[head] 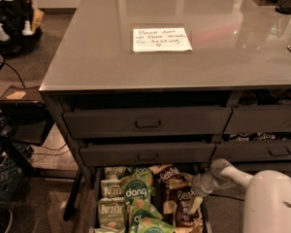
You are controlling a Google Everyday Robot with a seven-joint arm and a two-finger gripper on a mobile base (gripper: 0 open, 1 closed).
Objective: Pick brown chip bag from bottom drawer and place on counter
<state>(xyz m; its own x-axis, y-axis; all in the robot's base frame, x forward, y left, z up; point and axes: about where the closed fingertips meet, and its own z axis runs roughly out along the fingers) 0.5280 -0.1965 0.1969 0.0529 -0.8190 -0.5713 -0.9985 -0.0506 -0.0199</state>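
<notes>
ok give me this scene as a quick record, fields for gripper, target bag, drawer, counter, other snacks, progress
gripper: two-finger gripper, low over the right side of the open drawer
target bag: small dark brown crinkly chip bag with a white cursive logo, in the drawer by the gripper; contact unclear
drawer: deep dark grey bottom drawer, pulled open, full of bags
counter: glossy grey cabinet top, bearing a white handwritten paper note
other snacks: green "dang" bag, pale green "Kettle" bag
progress: bag not yet on counter

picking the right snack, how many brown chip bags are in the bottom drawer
2 brown chip bags in the bottom drawer: one at the back, one nearer, beside the gripper. Others may be hidden underneath.
</notes>
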